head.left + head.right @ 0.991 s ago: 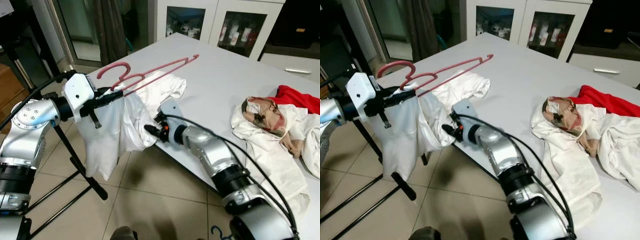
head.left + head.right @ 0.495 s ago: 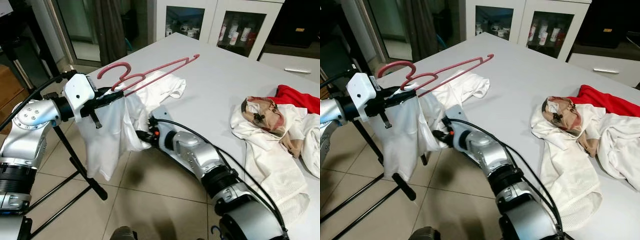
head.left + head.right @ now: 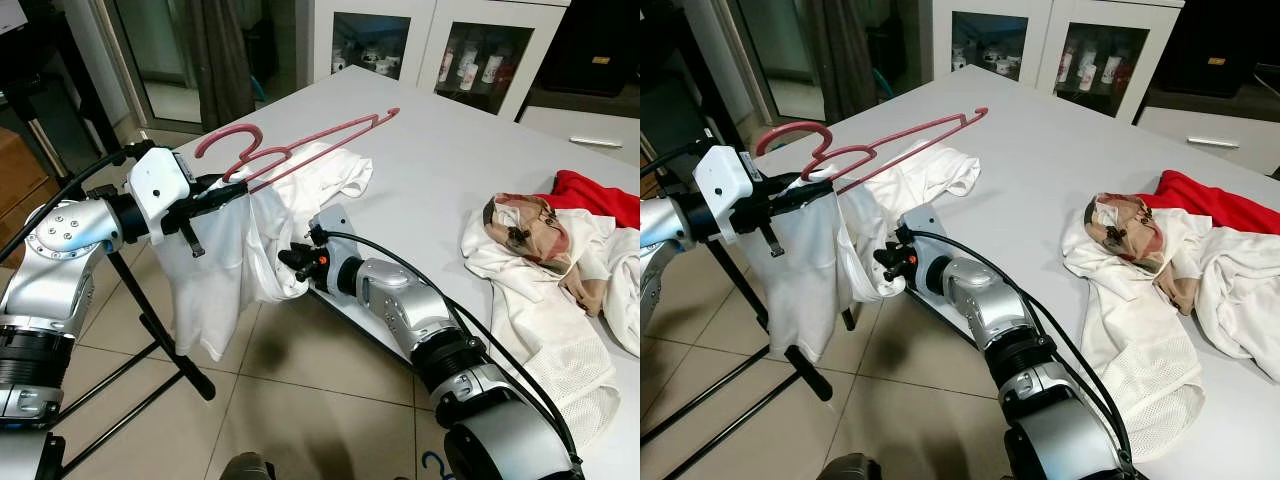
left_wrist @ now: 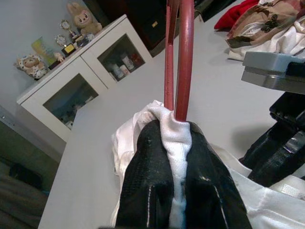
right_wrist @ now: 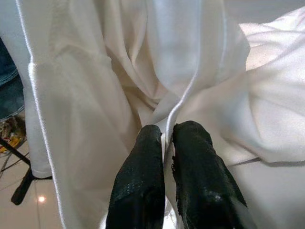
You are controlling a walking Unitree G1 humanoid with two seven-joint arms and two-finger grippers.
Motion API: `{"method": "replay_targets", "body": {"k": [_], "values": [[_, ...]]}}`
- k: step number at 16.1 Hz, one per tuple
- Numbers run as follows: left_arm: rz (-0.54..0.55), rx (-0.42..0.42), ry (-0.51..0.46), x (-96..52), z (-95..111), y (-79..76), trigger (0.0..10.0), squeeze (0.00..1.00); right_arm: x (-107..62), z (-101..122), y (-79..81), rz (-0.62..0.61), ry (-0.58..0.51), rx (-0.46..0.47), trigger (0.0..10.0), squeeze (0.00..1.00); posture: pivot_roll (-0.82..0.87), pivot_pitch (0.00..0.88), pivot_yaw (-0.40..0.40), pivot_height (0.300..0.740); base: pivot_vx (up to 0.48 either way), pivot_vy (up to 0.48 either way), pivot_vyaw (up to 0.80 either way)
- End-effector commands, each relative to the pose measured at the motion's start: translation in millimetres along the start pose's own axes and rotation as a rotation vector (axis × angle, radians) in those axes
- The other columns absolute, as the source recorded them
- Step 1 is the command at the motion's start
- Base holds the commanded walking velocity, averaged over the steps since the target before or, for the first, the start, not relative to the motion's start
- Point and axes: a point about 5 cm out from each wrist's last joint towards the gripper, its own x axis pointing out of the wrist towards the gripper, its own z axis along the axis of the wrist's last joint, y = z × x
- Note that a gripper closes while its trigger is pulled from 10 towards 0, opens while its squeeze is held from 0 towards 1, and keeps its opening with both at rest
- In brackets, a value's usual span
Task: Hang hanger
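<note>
A pink hanger (image 3: pixel 300 148) juts up and across the table's near-left corner, its hook (image 3: pixel 228 137) on the left. A white shirt (image 3: pixel 215 270) hangs from it over the table edge. My left gripper (image 3: pixel 228 193) is shut on the hanger's bar and the shirt's collar together; in the left wrist view white cloth (image 4: pixel 175 138) is squeezed between the two black fingers (image 4: pixel 147 186) under the pink bars (image 4: pixel 183 57). My right gripper (image 3: pixel 288 262) is low at the table edge, shut on a fold of the shirt (image 5: pixel 167 121).
A black stand (image 3: pixel 155 335) with floor legs is at the left under my left arm. On the white table (image 3: pixel 440 150) lie a heap of white, patterned and red clothes (image 3: pixel 560 250) at the right. White glass-door cabinets (image 3: pixel 430 50) stand behind.
My right gripper has drawn back slightly toward the table edge, still pinching the shirt's fold. The left arm and the hanger have stayed still.
</note>
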Motion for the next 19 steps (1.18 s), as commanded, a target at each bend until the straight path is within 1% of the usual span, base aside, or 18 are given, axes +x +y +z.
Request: {"method": "replay_targets", "body": {"k": [1,5,9,11,12,13,14,15,16,17,18,19], "values": [[0.014,0.020,-0.012,0.8,4.6,3.5,0.0,0.00,-2.1,0.9,-5.3,-0.031,-0.014,-0.004,0.0,0.00,0.06,0.000,0.020,0.740,0.000,0.000,0.00],[0.024,0.023,-0.008,-1.6,4.2,4.7,0.0,0.00,-8.5,5.5,-21.1,-0.125,-0.047,0.014,0.0,0.00,0.07,0.000,0.020,0.740,0.000,0.000,0.00],[0.028,0.023,-0.009,-2.0,4.1,5.4,0.0,0.00,-10.0,10.9,-24.7,-0.150,-0.078,0.022,0.0,0.00,0.07,0.000,0.020,0.740,0.000,0.000,0.00],[0.028,0.023,-0.004,-1.9,3.5,5.2,0.0,0.00,-14.3,17.5,-36.0,-0.233,-0.100,0.010,0.0,0.00,0.06,0.000,0.020,0.740,0.000,0.000,0.00],[0.023,0.022,0.011,-3.5,1.6,4.3,0.0,0.00,-19.7,24.9,-47.6,-0.320,-0.127,-0.007,0.0,0.00,0.06,0.000,0.019,0.740,0.000,0.000,0.00],[0.023,0.020,0.015,-5.6,1.0,3.5,0.0,0.00,-23.8,30.0,-54.9,-0.380,-0.150,-0.011,0.0,0.00,0.06,0.000,0.019,0.740,0.000,0.000,0.00],[0.022,0.010,0.005,-8.1,1.9,1.8,0.0,0.00,-28.2,36.2,-61.8,-0.436,-0.187,0.004,0.0,0.00,0.06,0.000,0.018,0.740,0.000,0.000,0.00],[0.011,-0.079,-0.081,-12.5,9.7,-3.2,0.0,0.00,-33.5,46.9,-69.0,-0.486,-0.257,0.054,0.0,0.00,0.06,0.000,0.017,0.740,0.000,0.000,0.00],[0.002,-0.100,-0.099,-13.6,11.6,-4.9,0.0,0.00,-34.3,49.0,-69.8,-0.490,-0.271,0.064,0.0,0.00,0.06,0.000,0.016,0.740,0.000,0.000,0.00],[-0.034,-0.150,-0.119,-19.9,14.1,-11.9,0.0,0.00,-34.1,53.9,-70.4,-0.464,-0.300,0.104,0.0,0.00,0.06,0.000,0.014,0.740,0.000,0.000,0.00],[-0.037,-0.171,-0.128,-26.0,15.6,-14.1,0.0,0.00,-32.7,55.6,-68.8,-0.425,-0.309,0.113,0.0,0.00,0.06,0.000,0.012,0.740,0.000,0.000,0.00],[-0.020,-0.186,-0.138,-34.4,18.0,-12.0,0.0,0.00,-31.3,55.2,-67.5,-0.400,-0.305,0.120,0.0,0.00,0.06,0.000,0.012,0.740,0.000,0.000,0.00]]}}
